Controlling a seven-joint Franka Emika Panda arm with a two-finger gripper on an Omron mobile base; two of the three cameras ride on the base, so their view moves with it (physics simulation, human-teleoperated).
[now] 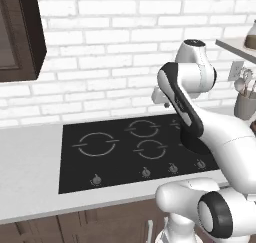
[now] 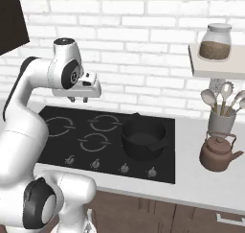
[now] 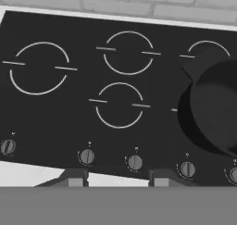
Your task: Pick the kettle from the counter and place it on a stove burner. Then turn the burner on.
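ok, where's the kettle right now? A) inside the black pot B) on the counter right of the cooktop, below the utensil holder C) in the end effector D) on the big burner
B: in the right base view the kettle stands on the counter to the right of the cooktop, in front of the utensil holder, while the end effector hangs over the cooktop.

I stood in a home kitchen. A black glass cooktop (image 1: 132,149) with ring burners and a row of knobs (image 3: 134,162) was set into a pale counter (image 2: 210,184), backed by a white brick wall (image 1: 110,47). A utensil holder (image 2: 221,119), a kettle (image 2: 217,153), a shelf jar (image 2: 215,41) and dark wood cabinets (image 1: 20,32) completed it.
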